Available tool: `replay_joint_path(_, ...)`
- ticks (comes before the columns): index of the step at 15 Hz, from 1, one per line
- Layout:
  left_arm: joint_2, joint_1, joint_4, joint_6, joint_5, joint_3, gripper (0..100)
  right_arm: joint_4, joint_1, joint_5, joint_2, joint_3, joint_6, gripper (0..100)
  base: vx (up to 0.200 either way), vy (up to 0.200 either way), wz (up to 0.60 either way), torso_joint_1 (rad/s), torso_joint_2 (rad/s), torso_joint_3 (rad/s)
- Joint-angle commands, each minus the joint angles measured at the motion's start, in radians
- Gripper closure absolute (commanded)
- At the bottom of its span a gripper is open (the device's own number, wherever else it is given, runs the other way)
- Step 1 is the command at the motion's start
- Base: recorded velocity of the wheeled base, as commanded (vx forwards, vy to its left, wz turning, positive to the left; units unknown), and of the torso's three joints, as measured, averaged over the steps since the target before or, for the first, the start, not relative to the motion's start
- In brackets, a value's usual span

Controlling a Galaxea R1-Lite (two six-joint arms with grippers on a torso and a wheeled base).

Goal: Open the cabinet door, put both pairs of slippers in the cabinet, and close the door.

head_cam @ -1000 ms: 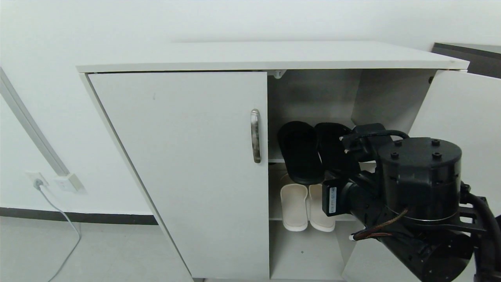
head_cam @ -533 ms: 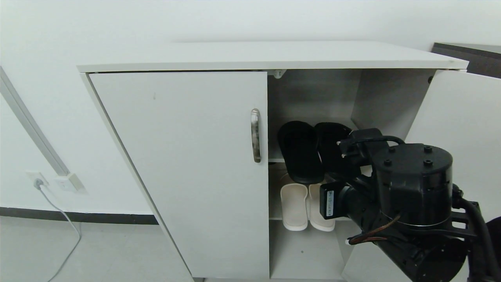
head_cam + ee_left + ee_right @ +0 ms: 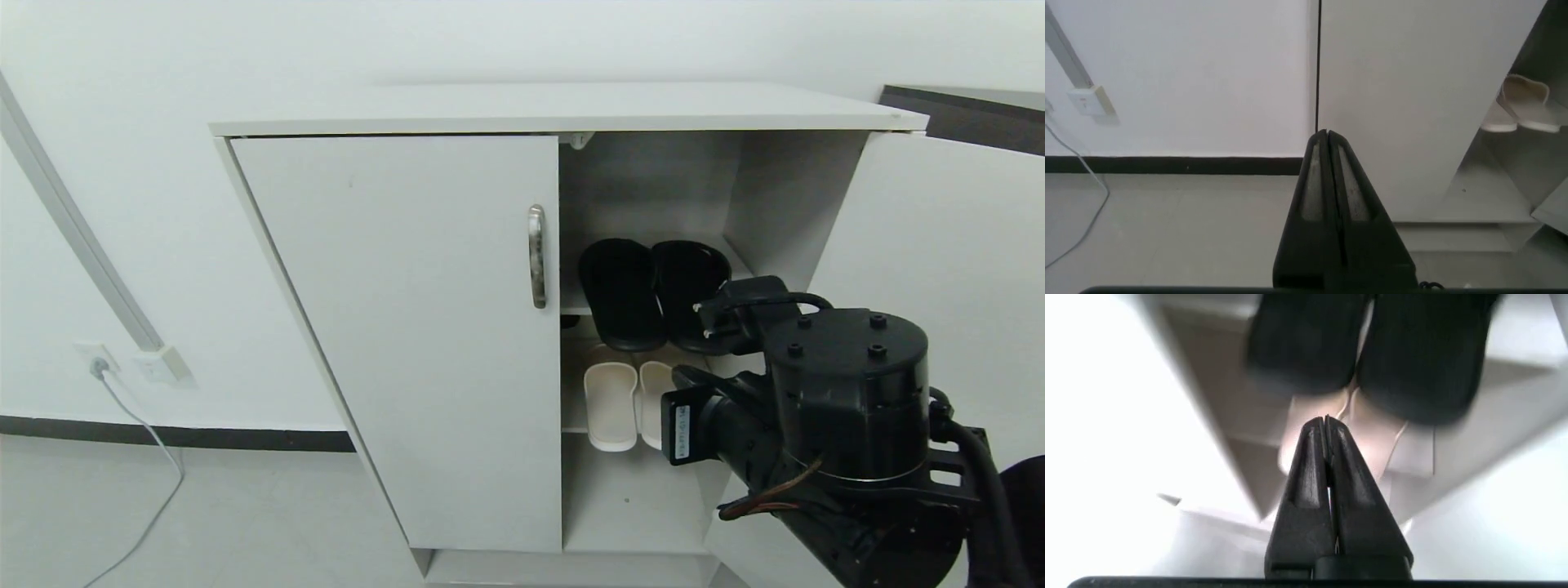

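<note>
white wall point(image 3: 122, 98), cabinet point(image 3: 571, 106) mid-frame: black slippers point(image 3: 653, 290) and white slippers point(image 3: 612, 396) are shelved, so your left gripper point(image 3: 1325, 135) and right gripper point(image 3: 1327, 422), both closed empty, seem free for the door point(image 3: 939, 269).

Right arm point(image 3: 841, 392) lower and farther back from the black slippers point(image 3: 622, 294).

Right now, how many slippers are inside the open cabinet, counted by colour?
Black slippers: 2
White slippers: 2
Total: 4
</note>
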Motion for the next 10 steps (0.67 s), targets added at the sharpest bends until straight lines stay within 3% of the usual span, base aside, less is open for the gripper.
replay_joint_path(1,0.001,0.0,0.0,0.0,0.001,0.0,100,0.0,0.0,0.0,0.007,0.002,0.0,100,-0.2,0.0,0.0,0.002,0.0,0.007)
replay_joint_path(10,0.001,-0.001,0.0,-0.002,0.001,0.0,100,-0.038,-0.006,0.006,0.005,0.038,0.003,100,-0.2,0.0,0.0,0.001,0.0,0.003)
